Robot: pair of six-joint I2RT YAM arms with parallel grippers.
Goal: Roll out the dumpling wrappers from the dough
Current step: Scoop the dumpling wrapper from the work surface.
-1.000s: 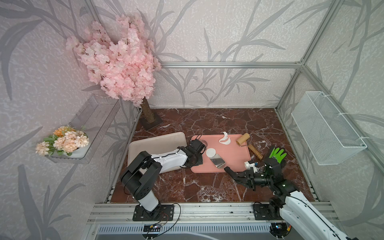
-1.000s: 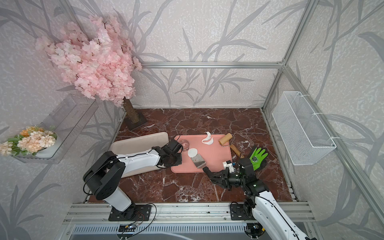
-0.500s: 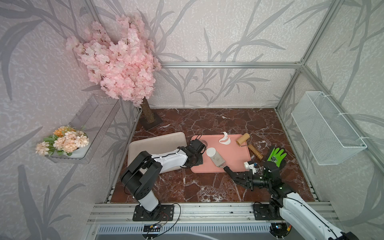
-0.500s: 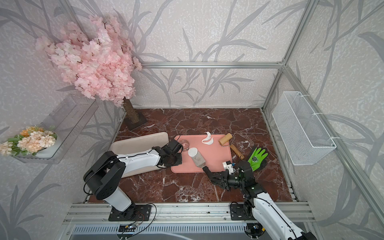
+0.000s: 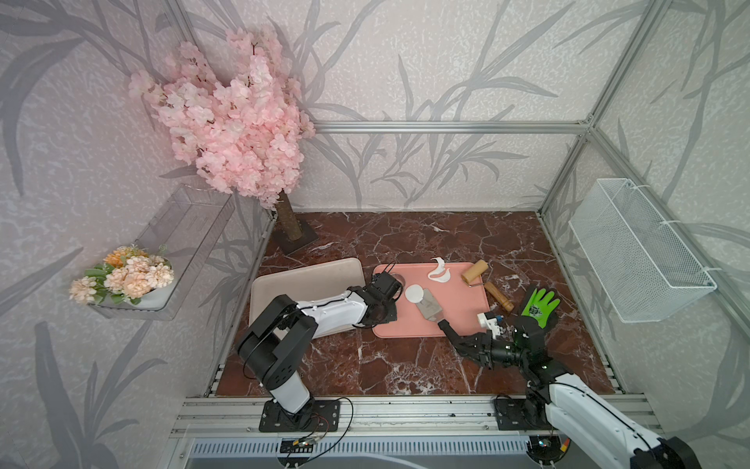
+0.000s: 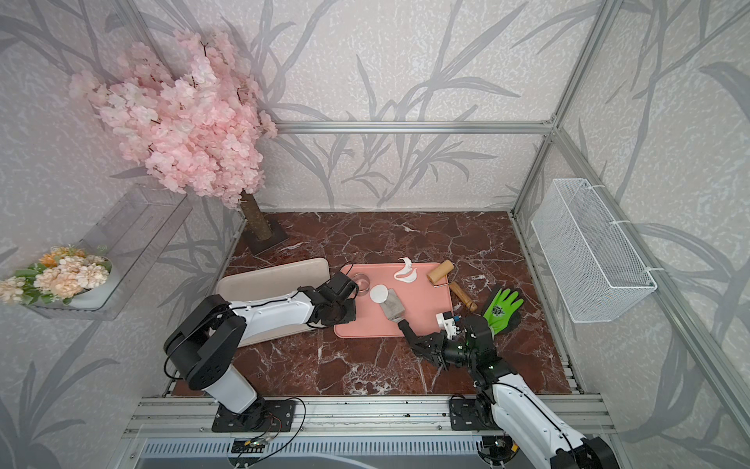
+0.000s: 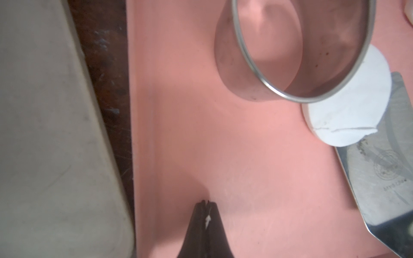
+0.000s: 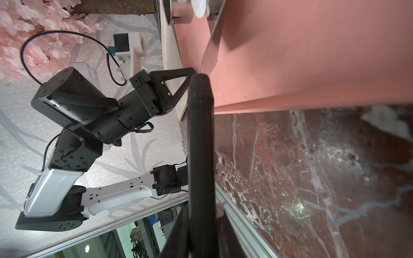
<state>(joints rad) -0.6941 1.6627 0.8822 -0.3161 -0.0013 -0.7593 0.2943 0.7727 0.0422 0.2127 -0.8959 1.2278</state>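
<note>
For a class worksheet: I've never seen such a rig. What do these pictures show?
Two robot arms with pincer grippers work over a red marble table. Two pictures look down from above; two come from wrist cameras. On a pink rectangular tray lie a thin white round dough disc, a ragged white scrap and a shiny metal ring. A tan wooden roller and a green glove lie nearby. The right gripper holds a metal spatula by its black handle, blade at the disc's edge. The left gripper is shut, over the tray.
</note>
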